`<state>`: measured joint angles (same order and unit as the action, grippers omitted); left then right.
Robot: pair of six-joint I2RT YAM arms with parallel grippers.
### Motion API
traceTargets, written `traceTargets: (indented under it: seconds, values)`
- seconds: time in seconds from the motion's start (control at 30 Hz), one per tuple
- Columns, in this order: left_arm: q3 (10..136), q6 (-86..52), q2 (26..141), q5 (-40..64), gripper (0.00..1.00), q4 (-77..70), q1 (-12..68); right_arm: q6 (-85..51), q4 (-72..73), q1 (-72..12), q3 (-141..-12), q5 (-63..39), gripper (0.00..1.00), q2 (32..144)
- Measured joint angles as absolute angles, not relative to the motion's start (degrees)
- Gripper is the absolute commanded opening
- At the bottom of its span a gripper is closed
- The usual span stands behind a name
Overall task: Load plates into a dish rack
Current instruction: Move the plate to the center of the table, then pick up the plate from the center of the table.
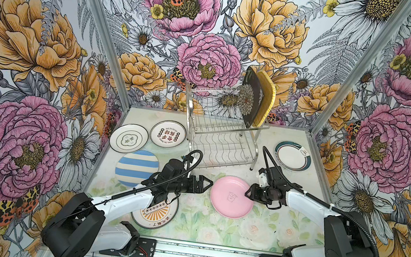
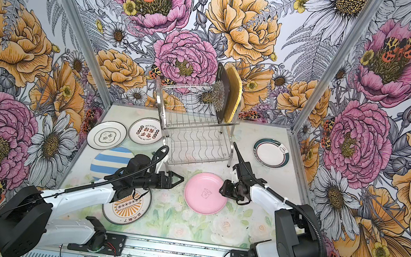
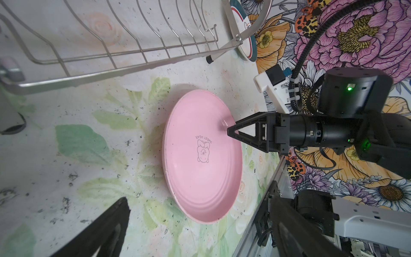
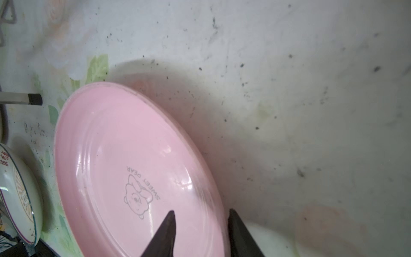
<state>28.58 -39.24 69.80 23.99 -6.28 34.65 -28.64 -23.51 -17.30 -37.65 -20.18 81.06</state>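
Right wrist; fingers point(image 4: 165, 233) straddle pink plate point(image 4: 124, 144) rim.

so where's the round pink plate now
In both top views the round pink plate lies in front of the chrome wire dish rack, between the left gripper and right gripper.

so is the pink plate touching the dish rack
Apart. Both top views show a strip of bare table between the pink plate and the front rail of the dish rack.
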Motion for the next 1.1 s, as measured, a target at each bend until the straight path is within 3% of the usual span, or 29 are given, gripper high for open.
traceTargets:
  seconds: [0.8,1.1]
  values:
    - [27.31,-40.51,68.99,23.99,0.99,-6.28,34.76,-26.70,-23.27,-19.33,-37.60,-18.48,0.01,82.32]
    - [27.31,-40.51,68.99,23.99,0.99,-6.28,34.76,-26.74,-23.03,-19.33,-36.67,-18.81,0.00,81.01]
